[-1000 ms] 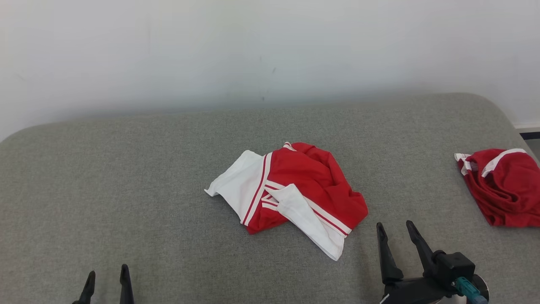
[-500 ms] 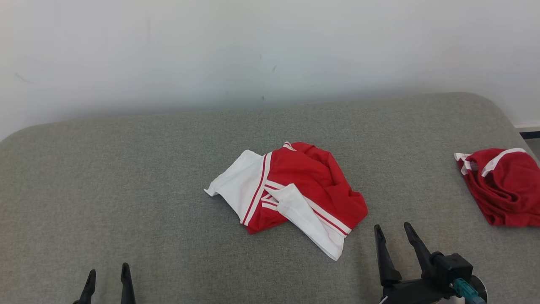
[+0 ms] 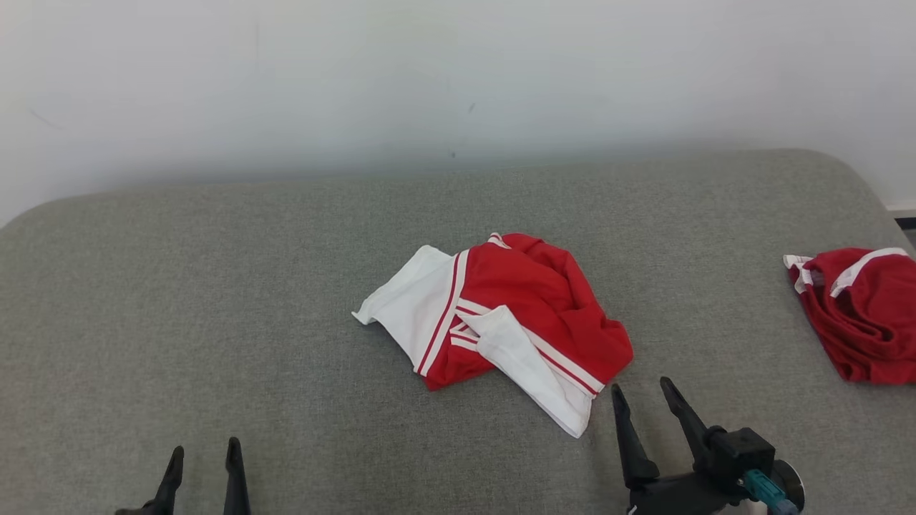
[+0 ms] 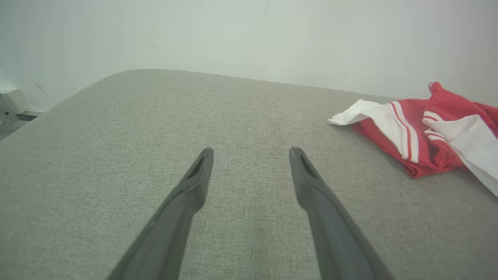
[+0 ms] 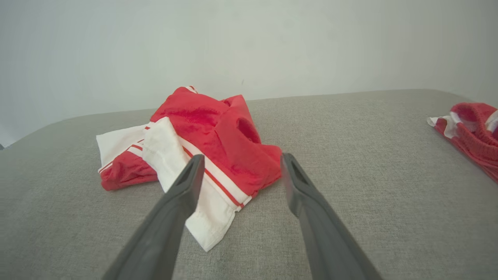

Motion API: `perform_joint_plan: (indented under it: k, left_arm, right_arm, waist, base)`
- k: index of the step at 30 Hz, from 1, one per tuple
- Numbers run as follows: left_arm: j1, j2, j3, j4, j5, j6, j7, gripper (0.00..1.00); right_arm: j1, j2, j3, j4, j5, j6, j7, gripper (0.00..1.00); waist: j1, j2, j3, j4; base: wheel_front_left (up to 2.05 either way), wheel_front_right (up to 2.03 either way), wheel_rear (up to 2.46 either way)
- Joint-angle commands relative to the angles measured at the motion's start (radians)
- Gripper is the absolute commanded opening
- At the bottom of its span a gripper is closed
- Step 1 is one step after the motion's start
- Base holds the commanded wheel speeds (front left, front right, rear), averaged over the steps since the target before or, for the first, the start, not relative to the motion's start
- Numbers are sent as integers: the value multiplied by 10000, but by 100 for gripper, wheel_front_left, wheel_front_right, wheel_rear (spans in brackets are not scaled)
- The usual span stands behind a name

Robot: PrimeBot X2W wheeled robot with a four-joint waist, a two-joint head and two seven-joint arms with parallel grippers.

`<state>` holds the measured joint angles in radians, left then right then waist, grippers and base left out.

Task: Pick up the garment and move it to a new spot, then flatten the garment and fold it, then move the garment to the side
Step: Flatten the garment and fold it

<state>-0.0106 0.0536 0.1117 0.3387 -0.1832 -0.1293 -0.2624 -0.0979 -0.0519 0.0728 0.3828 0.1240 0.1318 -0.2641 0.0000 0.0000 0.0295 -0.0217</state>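
A crumpled red garment [image 3: 533,304] with white panels and stripes lies in the middle of the grey padded surface [image 3: 215,286]. My right gripper [image 3: 642,388] stands open just off the garment's near right corner, touching nothing. In the right wrist view the garment [image 5: 206,124] sits just beyond the open right gripper [image 5: 243,156], its white corner behind the left finger. My left gripper [image 3: 205,449] is open at the near left, far from the cloth. In the left wrist view the open left gripper [image 4: 252,151] hangs over bare surface, with the garment [image 4: 412,132] off to the right.
A second red and white garment [image 3: 862,315] lies bunched at the surface's right edge, also visible as a red bundle [image 5: 472,124] in the right wrist view. A white wall [image 3: 458,86] runs behind the surface. The surface's corners are rounded.
The head camera has shifted slightly. My right gripper has moved left, closer to the garment's near right corner. The left gripper has edged right. Both stay open; the garment has not moved.
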Motion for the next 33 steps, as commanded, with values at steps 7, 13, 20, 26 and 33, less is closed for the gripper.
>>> perform_joint_plan:
  k: [7, 13, 20, 26, 33]
  left_arm:
    - [-469, -36, -643, -70, -159, -11, -32, 100]
    - [-583, -38, -875, -64, -291, -1, -32, 100]
    - [-827, -35, -1210, -99, -495, -1, -33, 100]
    - [-944, -37, -1428, -68, -673, -1, -34, 100]
    - [-965, -36, -1538, 29, -853, 29, -34, 100]
  right_arm:
    - [-676, -200, 707, 723, -142, -20, 2, 100]
    - [-1125, -300, 1164, 1086, -215, -20, 2, 100]
    - [-1872, -429, 1147, 1434, -345, -20, 4, 100]
    - [-2194, -406, 1015, 1590, -426, -20, 4, 89]
    - [-2293, -405, 921, 1691, -348, -20, 3, 0]
  waist:
    - [0, 0, 782, 841]
    - [0, 0, 1095, 1258]
    - [0, 0, 1443, 1673]
    - [0, 0, 1636, 1852]
    - [0, 0, 1729, 1899]
  base:
    - [0, 0, 0]
    - [0, 0, 0]
    - [0, 0, 0]
    - [0, 0, 0]
    - [0, 0, 0]
